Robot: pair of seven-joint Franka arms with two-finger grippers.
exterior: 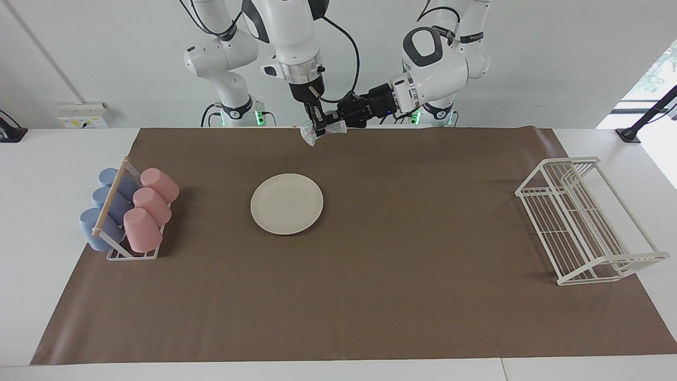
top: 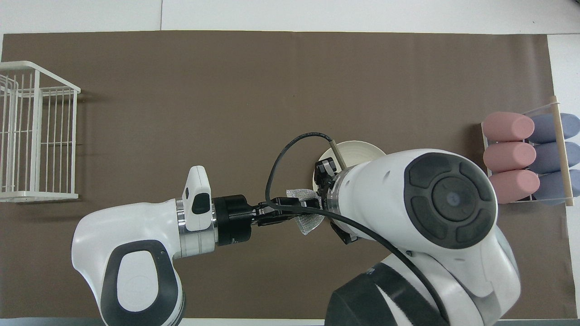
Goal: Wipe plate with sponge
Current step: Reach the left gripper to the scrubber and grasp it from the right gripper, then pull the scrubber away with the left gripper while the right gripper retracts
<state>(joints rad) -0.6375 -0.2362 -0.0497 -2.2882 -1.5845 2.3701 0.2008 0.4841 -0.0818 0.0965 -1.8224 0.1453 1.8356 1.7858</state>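
Nearest to us in the facing view is the bare edge of the brown mat (exterior: 338,317) that covers most of the desk (exterior: 47,159), and on it we see the plate (exterior: 286,203) lying flat, in front of the robots and somewhat toward the right arm's end. The sponge (exterior: 316,131) is not on the plate: it hangs in the air over the middle of the mat, well above the plate and apart from it. We find both pincers meeting at it. The right pincer (exterior: 318,127) points straight down, and its fingers are opening to let go of the sponge, which bulges out below and beside them. The left pincer (exterior: 341,123) reaches in level from the side and also touches the sponge; we cannot tell whether its fingers are clamped on it or merely against it, because the right pincer and its cable cover them. In the overhead view the sponge (top: 308,212) shows between the left pincer (top: 290,210) and the right arm's wrist, and the plate (top: 355,151) is half covered by that arm. At the right arm's end of the desk a rack (exterior: 135,254) holds three pink cups (exterior: 151,209) and three blue cups (exterior: 103,211) lying on their sides. At the left arm's end stands a white wire rack (exterior: 584,219).
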